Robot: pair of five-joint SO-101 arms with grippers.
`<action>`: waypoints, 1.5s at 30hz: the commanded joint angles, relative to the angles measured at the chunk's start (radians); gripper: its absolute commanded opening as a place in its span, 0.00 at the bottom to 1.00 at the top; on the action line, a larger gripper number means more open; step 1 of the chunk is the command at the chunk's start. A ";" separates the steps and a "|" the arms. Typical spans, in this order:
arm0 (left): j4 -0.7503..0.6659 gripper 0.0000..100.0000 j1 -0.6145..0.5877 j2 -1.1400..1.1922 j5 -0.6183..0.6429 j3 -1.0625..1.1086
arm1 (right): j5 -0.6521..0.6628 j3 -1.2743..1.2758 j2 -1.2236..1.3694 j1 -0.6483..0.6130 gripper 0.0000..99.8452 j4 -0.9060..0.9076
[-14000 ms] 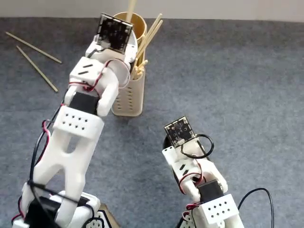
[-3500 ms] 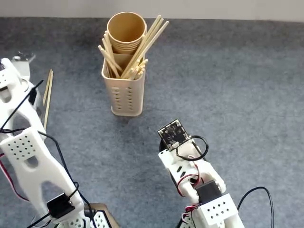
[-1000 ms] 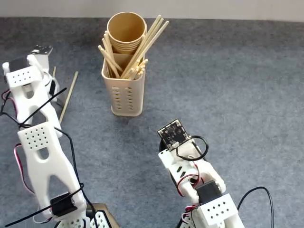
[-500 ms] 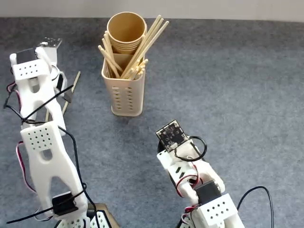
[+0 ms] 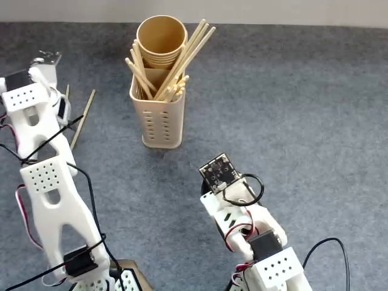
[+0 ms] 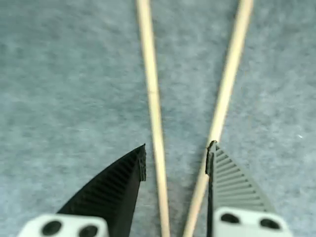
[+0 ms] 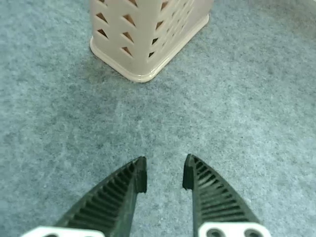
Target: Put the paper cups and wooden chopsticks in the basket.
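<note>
State of the task. The left gripper (image 6: 177,148) hung spread over the two loose chopsticks (image 6: 153,98), pinching nothing. Both sticks ran through the gap between its jaws, one near the middle and the other against the tip of the grey jaw. They met in a narrow V towards the wrist. Both appeared to lie flat on the carpet (image 5: 315,109), though whether the grey jaw touched its stick could not be told. In the high view this pair lay well apart from the basket (image 5: 160,121), on the left arm's side, with one stick partly hidden by the arm.

The right gripper (image 7: 165,172) was parted a little and empty. It pointed at bare carpet near the basket's foot, on the side facing the arms' bases.

The basket stood upright. Nested cups (image 5: 160,36) rose from its far end, and a sheaf of stowed chopsticks (image 5: 182,57) leaned across its mouth beside them. No other cup was seen on the carpet.

Judged from this, the cups were done and most of the sticks too. What remained was the last pair: close on them, lift, carry them to the basket and drop them in.
</note>
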 commanded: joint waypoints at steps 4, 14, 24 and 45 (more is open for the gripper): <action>0.000 0.22 -0.031 -0.022 -0.006 -0.053 | 0.009 -0.004 -0.005 -0.005 0.14 -0.013; 0.020 0.31 -0.027 -0.005 0.054 -0.051 | 0.009 -0.004 -0.005 -0.005 0.14 -0.012; 0.020 0.39 -0.025 -0.061 0.051 -0.054 | 0.009 -0.004 -0.005 -0.005 0.14 -0.012; -0.021 0.10 -0.012 0.051 -0.044 0.070 | 0.009 -0.004 -0.005 -0.005 0.14 -0.012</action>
